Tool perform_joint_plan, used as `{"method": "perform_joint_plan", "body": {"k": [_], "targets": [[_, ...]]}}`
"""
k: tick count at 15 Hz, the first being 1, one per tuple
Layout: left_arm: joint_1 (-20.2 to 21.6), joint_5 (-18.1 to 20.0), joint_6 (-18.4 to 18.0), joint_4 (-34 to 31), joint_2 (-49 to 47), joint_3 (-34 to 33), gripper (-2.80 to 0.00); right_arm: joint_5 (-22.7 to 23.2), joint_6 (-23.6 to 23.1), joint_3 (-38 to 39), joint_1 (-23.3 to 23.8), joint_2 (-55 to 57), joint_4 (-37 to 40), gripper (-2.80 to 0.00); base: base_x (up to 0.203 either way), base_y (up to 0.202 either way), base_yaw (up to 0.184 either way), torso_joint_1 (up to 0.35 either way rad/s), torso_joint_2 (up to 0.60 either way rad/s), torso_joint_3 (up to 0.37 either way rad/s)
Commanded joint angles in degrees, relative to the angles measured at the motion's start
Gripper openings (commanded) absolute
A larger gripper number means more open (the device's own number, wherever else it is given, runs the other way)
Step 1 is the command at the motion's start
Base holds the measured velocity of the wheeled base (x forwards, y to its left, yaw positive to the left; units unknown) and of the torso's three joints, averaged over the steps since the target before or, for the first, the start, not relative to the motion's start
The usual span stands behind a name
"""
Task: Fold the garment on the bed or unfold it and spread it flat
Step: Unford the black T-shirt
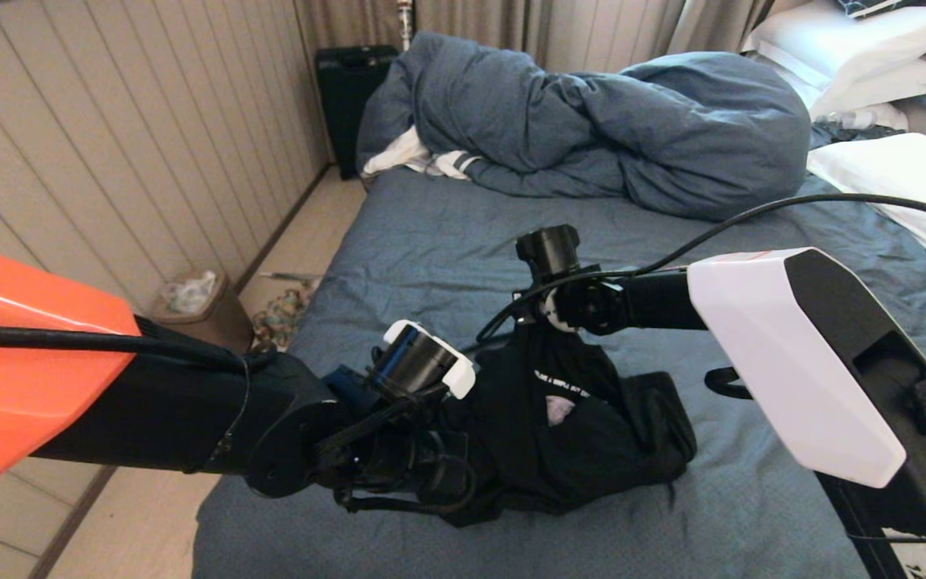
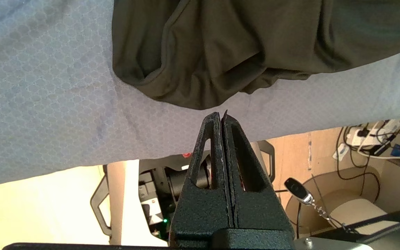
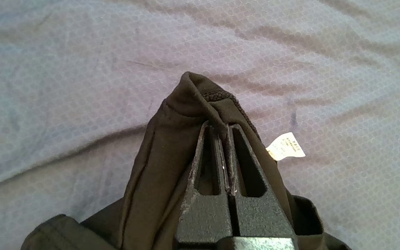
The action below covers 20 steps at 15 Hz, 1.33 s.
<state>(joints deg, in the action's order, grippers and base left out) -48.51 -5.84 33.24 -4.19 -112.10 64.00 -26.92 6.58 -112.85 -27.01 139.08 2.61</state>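
Left gripper [image 2: 222,116] jaws shut, empty, at 6 o'clock of black T-shirt [image 1: 583,434]; right gripper [image 3: 225,133] pinches T-shirt fold above bed [image 1: 431,241].

The left claw [image 2: 221,118], closed and empty, hovers beside the bunched garment [image 2: 238,48].

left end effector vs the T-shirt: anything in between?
Nothing but a short strip of bare sheet. In the left wrist view the shut left end effector sits just short of the T-shirt hem, holding nothing.
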Motion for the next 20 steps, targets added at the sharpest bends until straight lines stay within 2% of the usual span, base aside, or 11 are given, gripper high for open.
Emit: {"method": "perform_joint_plan", "body": {"k": [1,4,5,11,14,18,20], "targets": [[-0.01,-0.05,0.24,0.06,-1.16,0.07,-2.80,-0.07,-0.29,0.05,0.03,0.22,-0.01,-2.80,0.000,0.000,0.000,0.000,0.00,0.000],[0.08,-0.05,0.24,0.07,-1.63,0.25,-2.80,0.11,-1.68,0.09,-0.06,0.67,-0.07,-2.80,0.000,0.000,0.000,0.000,0.00,0.000],[0.08,-0.12,0.24,0.12,-1.61,0.25,-2.80,0.11,-2.10,0.08,-0.14,0.67,-0.15,0.00,0.000,0.000,0.000,0.000,0.00,0.000],[0.08,-0.05,0.25,0.15,-1.46,0.07,-2.80,1.50,-2.13,0.37,-0.06,-0.17,0.11,0.00,0.000,0.000,0.000,0.000,0.00,0.000],[0.05,-0.05,0.24,0.06,-0.89,-0.02,-2.80,2.11,-0.23,1.87,-0.53,-3.83,0.38,0.00,0.000,0.000,0.000,0.000,0.00,0.000],[0.16,-0.14,0.24,-0.02,1.38,-0.21,-2.80,2.21,1.71,9.09,-1.00,-11.87,0.52,0.00,0.000,0.000,0.000,0.000,0.00,0.000],[0.25,-0.14,0.24,-0.19,2.83,-0.39,-2.80,2.29,4.09,14.00,-0.97,-15.84,0.48,0.00,0.000,0.000,0.000,0.000,0.00,0.000]]}}
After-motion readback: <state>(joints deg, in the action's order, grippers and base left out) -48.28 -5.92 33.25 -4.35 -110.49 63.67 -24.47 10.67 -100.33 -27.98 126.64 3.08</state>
